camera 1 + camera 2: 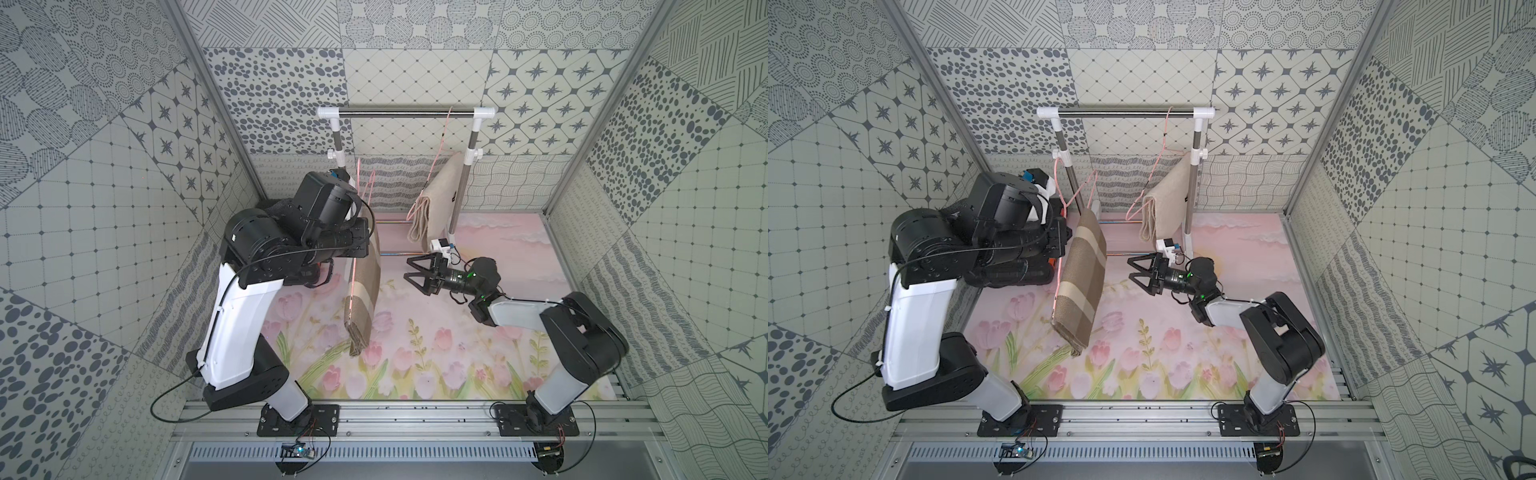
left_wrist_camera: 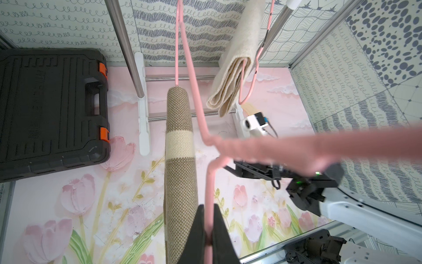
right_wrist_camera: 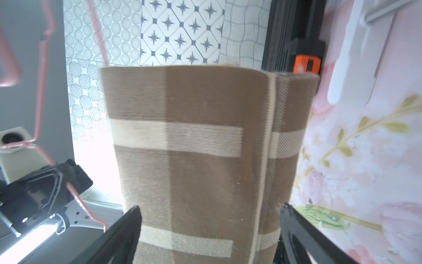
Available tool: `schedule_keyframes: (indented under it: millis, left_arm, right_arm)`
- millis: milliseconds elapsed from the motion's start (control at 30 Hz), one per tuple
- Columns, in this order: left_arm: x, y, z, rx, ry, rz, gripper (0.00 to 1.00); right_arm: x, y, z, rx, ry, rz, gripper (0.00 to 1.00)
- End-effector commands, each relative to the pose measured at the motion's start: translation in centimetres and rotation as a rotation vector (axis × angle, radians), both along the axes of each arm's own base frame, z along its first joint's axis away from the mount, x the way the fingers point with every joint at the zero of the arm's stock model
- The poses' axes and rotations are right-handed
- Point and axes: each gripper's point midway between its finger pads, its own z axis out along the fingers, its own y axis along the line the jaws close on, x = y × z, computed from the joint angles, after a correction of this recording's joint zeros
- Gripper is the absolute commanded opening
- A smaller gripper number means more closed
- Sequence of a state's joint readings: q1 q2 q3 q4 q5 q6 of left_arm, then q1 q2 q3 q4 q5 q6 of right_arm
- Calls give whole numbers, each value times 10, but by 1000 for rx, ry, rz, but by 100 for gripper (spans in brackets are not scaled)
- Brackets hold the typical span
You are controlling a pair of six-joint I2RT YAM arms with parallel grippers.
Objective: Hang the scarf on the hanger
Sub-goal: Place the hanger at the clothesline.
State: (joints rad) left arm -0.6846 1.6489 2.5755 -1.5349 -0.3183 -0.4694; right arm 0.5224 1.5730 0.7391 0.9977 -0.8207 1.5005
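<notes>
A brown scarf (image 1: pixel 361 286) with cream stripes is folded over the bar of a pink wire hanger (image 2: pixel 209 182) and hangs clear of the floor mat in both top views (image 1: pixel 1079 274). My left gripper (image 2: pixel 208 208) is shut on the hanger's wire, just beside the scarf (image 2: pixel 180 160). My right gripper (image 1: pixel 409 269) stands open to the right of the scarf, a short gap away, its jaws facing the cloth (image 1: pixel 1130 269). In the right wrist view the scarf (image 3: pixel 205 137) fills the space ahead of the spread fingers (image 3: pixel 130 219), and nothing is gripped.
A clothes rack with a silver top bar (image 1: pixel 407 111) stands at the back. A cream scarf (image 1: pixel 436 203) hangs there on a second pink hanger (image 1: pixel 442 137). A black tool case (image 2: pixel 50 109) lies on the mat at the back left, under my left arm.
</notes>
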Motion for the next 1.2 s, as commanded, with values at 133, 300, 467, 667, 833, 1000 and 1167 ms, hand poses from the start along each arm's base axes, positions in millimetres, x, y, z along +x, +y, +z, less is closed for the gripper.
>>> schedule_keyframes:
  millis: [133,300,467,667,833,1000,1167]
  left_arm:
    - [63,-23,18,-131,-85,-67,0]
    - [106,-28,9,-176,-85,-89,0]
    - [143,-27,16,-217,-151,-108,0]
    - [172,-14,40,-270,-270,-132,0]
    - [200,-2,48,-330,-327,-144,0]
    - [228,-9,55,-384,-397,-214,0]
    - [250,-13,58,-437,-454,-255,0]
  right_arm:
    - [-35,-43,41,-233,-183,0,97]
    - [-28,-63,67,-245,-214,-48,97]
    - [-13,-77,75,-250,-223,-97,96]
    - [17,-86,80,-262,-222,-146,96]
    - [44,-84,79,-280,-223,-167,95]
    - [68,-81,80,-286,-233,-191,95]
    - [88,-80,76,-292,-222,-211,94]
